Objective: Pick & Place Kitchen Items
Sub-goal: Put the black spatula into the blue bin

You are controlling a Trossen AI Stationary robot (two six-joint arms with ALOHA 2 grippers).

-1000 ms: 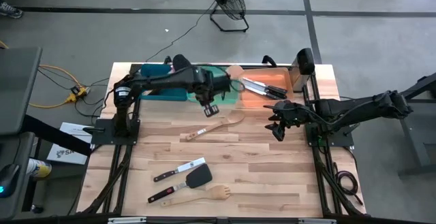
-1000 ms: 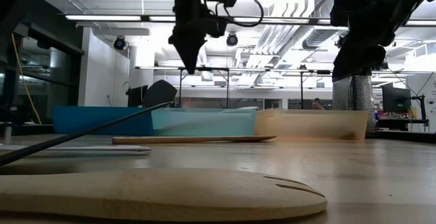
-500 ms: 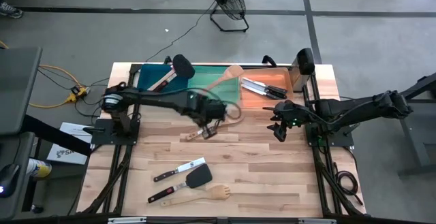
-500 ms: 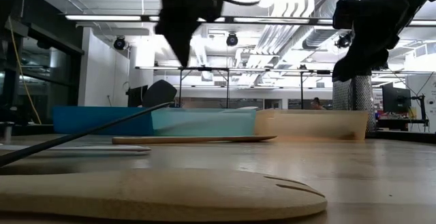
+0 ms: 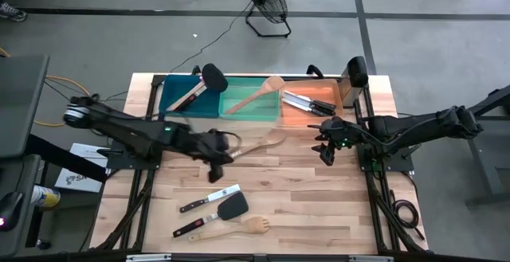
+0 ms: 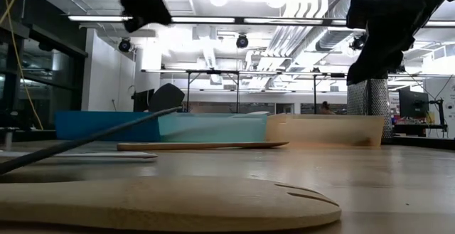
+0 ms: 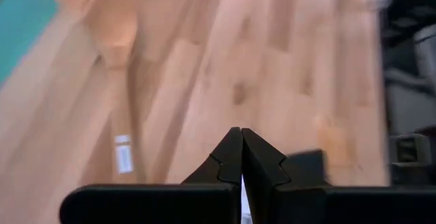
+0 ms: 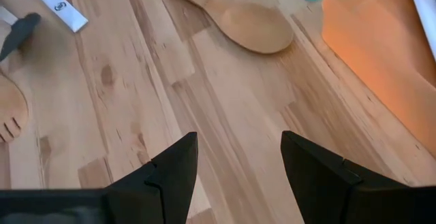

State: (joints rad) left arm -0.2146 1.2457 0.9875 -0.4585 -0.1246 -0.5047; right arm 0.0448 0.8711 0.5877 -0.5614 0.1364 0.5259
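My left gripper is shut and empty, high above the table, over the handle end of a pale wooden spoon that lies flat on the table; its closed fingertips show in the left wrist view. My right gripper is open and empty, hovering right of the spoon. Near the front edge lie a white-bladed knife, a black turner and a wooden fork.
At the far edge stand a blue bin holding a black turner, a green bin holding a wooden spatula, and an orange bin holding knives. Bare wood lies between the spoon and the front utensils.
My left gripper has swung away from the green bin toward the table's near and left side, past the spoon's handle end. My right gripper has kept still. The utensils on the table have not moved.
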